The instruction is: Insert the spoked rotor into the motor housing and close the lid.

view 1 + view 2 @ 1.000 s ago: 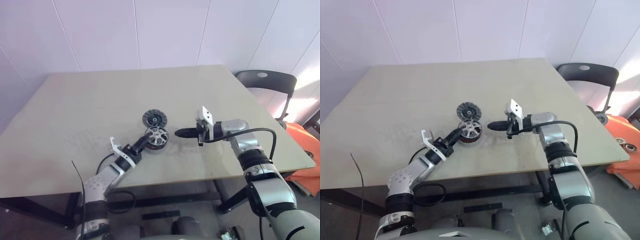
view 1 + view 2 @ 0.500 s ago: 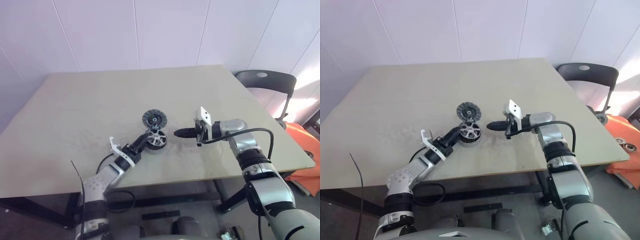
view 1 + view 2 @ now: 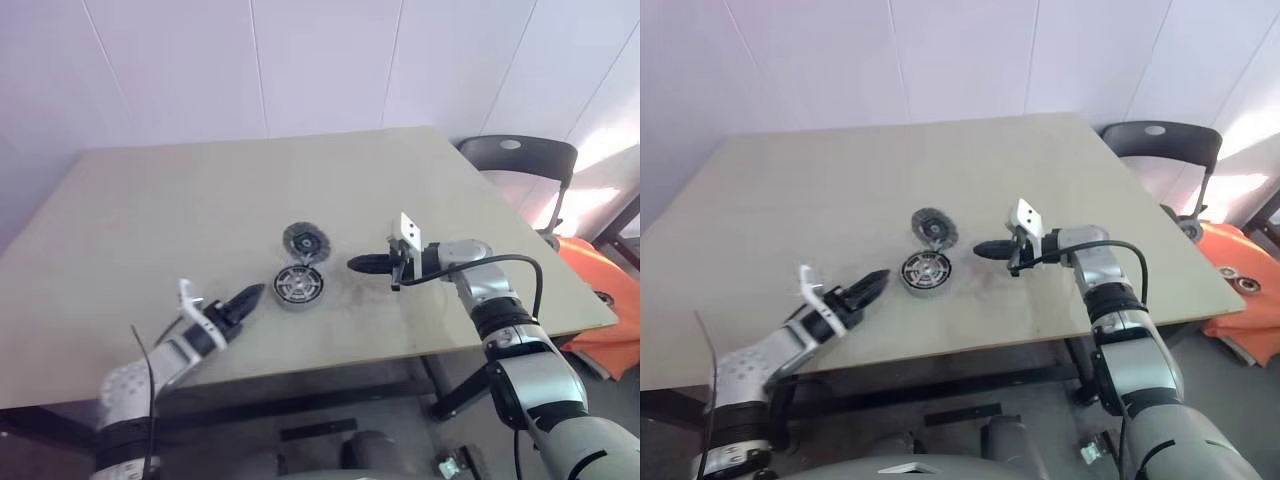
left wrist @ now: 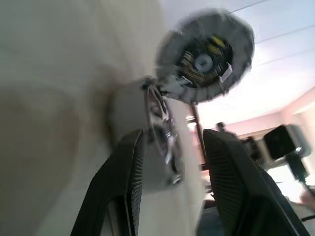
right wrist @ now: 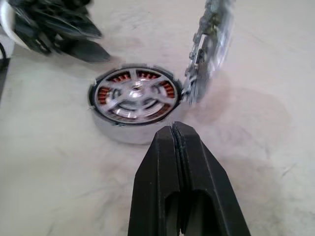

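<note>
The left gripper (image 3: 247,297), fingers parted and empty, sits at eight o'clock from the motor housing (image 3: 299,286), spoked rotor (image 5: 134,95) seated inside; the lid (image 3: 305,243) leans at its twelve o'clock, the closed right gripper (image 3: 356,265) slightly farther off.

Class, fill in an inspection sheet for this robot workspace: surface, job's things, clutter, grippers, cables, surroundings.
Surface: beige table, lightly scuffed near the parts.
Job's things: spoked rotor sits inside the motor housing, copper windings showing between the spokes; lid stands open, upright at the housing's far edge.
Clutter: nothing seen.
Grippers: left gripper open, empty, apart from the housing; right gripper shut, empty, pointing at the housing.
Cables: black cable looping along the right arm.
Surroundings: white panelled wall, black chair, orange object at right.
</note>
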